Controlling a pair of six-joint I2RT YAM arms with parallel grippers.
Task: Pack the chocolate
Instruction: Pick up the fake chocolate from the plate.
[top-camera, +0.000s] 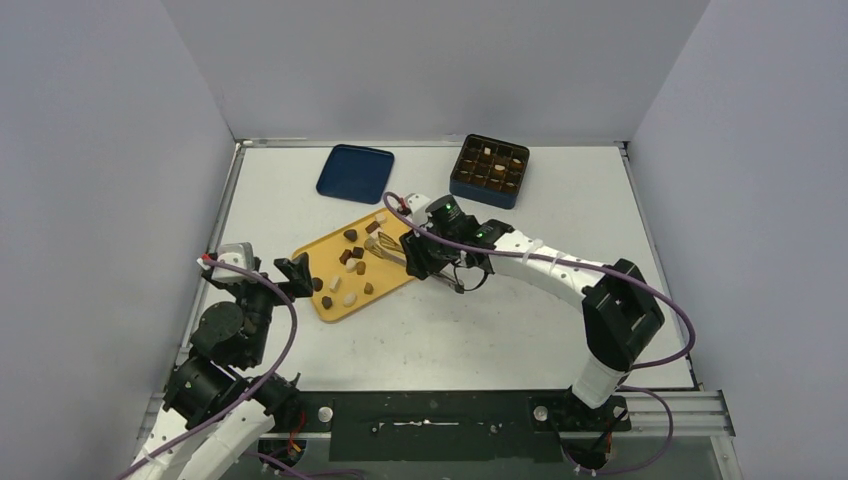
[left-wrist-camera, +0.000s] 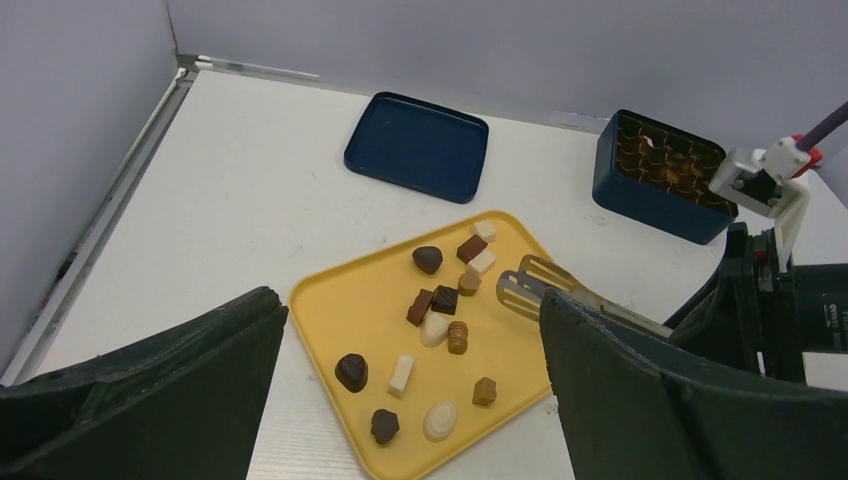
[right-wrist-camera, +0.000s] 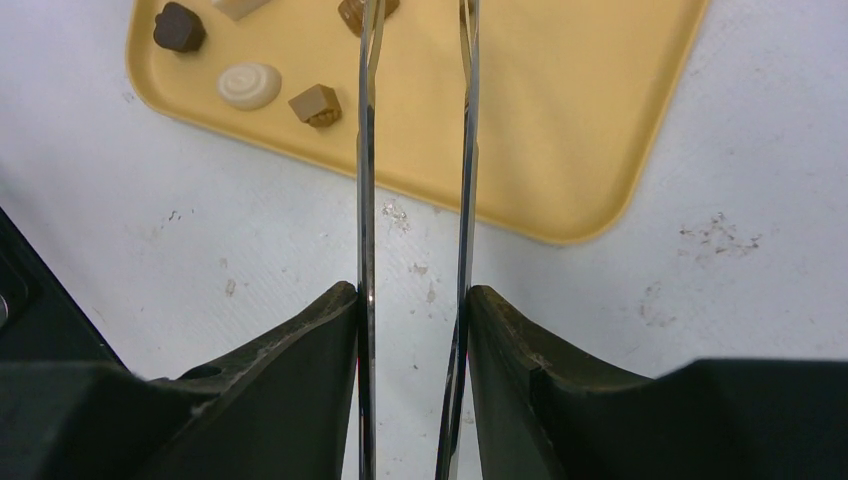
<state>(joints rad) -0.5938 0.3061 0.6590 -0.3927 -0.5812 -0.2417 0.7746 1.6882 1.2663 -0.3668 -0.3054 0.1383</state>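
Chocolate (left-wrist-camera: 428, 260) is laid mostly on yellow tray (left-wrist-camera: 330, 310), box (left-wrist-camera: 650, 205) at 2 o'clock partly filled | tongs (left-wrist-camera: 535, 282) are clamped in right pincer (right-wrist-camera: 413, 300), presumably for gripping small pieces | left pincer (top-camera: 297, 270), spread wide and empty, is parked at tray's 9 o'clock.

Fourteen tiny chocolate pieces (left-wrist-camera: 445, 299), six dark brown, three caramel-brown and five white, lie on one yellow plastic tray (left-wrist-camera: 330, 310), with more, too small to count, in one dark blue gridded box (left-wrist-camera: 650, 205), plus one flat dark blue lid (left-wrist-camera: 417, 147) and one pair of metal tongs (left-wrist-camera: 580, 293).
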